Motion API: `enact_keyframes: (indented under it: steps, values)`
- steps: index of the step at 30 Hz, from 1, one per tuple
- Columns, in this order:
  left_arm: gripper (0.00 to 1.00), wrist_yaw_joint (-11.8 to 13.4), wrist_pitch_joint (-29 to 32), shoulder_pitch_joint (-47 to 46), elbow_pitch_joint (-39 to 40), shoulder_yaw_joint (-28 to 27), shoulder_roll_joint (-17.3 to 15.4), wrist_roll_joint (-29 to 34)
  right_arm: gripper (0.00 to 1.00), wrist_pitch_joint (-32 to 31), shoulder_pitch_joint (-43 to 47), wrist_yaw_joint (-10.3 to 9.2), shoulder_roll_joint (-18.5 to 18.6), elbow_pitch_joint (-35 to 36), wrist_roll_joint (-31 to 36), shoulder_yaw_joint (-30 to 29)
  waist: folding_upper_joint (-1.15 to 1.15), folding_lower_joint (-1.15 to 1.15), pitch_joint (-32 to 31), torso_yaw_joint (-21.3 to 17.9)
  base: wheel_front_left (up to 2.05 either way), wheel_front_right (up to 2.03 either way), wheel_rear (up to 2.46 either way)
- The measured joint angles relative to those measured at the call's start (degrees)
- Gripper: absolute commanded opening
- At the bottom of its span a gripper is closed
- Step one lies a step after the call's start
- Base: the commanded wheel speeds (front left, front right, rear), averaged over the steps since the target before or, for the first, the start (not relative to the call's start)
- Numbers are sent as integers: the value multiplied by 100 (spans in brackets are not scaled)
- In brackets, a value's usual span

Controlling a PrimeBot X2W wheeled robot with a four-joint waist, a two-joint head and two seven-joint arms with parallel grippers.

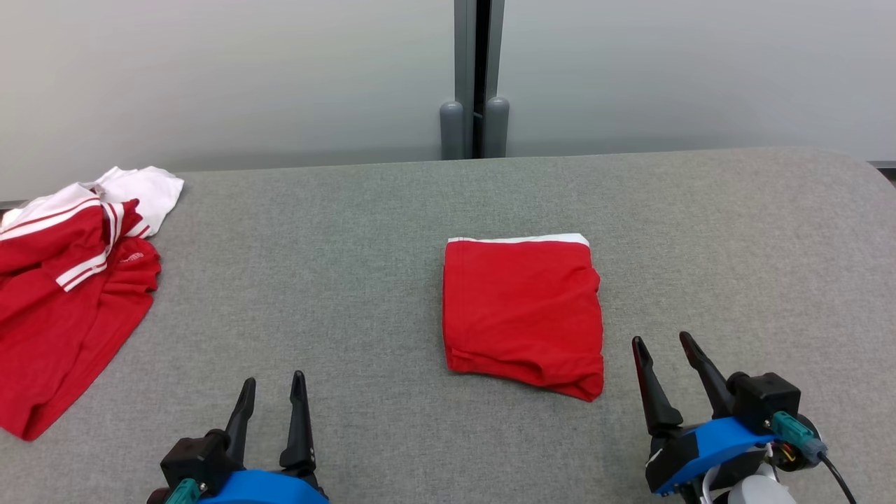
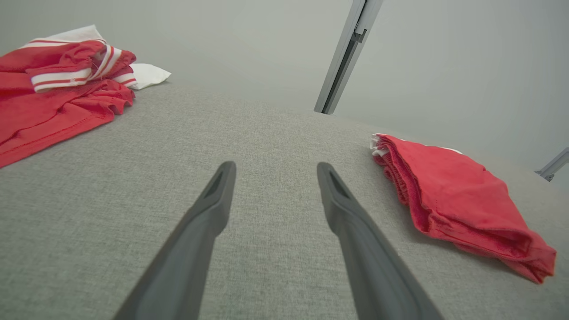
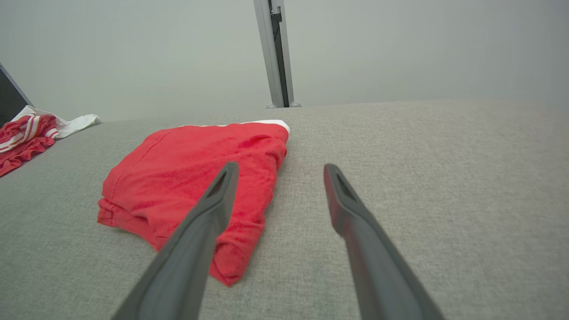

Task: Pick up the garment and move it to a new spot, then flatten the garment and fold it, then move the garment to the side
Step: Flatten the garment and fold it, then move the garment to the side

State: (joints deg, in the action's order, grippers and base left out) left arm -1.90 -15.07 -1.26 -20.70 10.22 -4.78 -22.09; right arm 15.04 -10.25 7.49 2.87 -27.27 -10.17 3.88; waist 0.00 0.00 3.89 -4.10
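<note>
The red garment (image 1: 523, 311) lay folded into a compact rectangle near the middle of the grey worktop (image 1: 350, 231), with a white band showing along its far edge. I judged the picking up, flattening and folding done. One step was left: moving the garment to the side.

My right gripper (image 1: 661, 339) hovered just beside the garment's near right corner, fingers spread wide and holding nothing. In my right wrist view one finger crossed in front of the cloth, and I could not tell whether it touched. My left gripper (image 1: 274, 378) hung over bare worktop, well apart from the garment, likewise spread and empty.

A loose heap of red and white clothing (image 1: 70, 280) sat at the left edge, well apart from the folded piece. A small pale mark showed on that heap, too small to read. I found no other label, brand or writing anywhere.
</note>
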Motion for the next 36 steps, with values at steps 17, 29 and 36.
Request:
enact_keyframes:
  steps: [17, 29, 36]
  values:
    - [100, -100, 0, 0, -69, -85, 108, 194, 100, 0, 9, 0, 0, 87, -8, -27, 0, 0, -20, 85, 0, 0, 0]
    - [100, -149, 0, -79, -43, -93, 142, 300, 100, -532, -641, 0, -4, -119, 646, -341, 0, 0, 85, 247, 0, 0, 0]
    - [100, -168, 0, -183, -35, -105, 154, 343, 100, -2042, -1390, 0, 136, -316, 903, -573, 0, 0, 312, 480, 0, 0, 0]
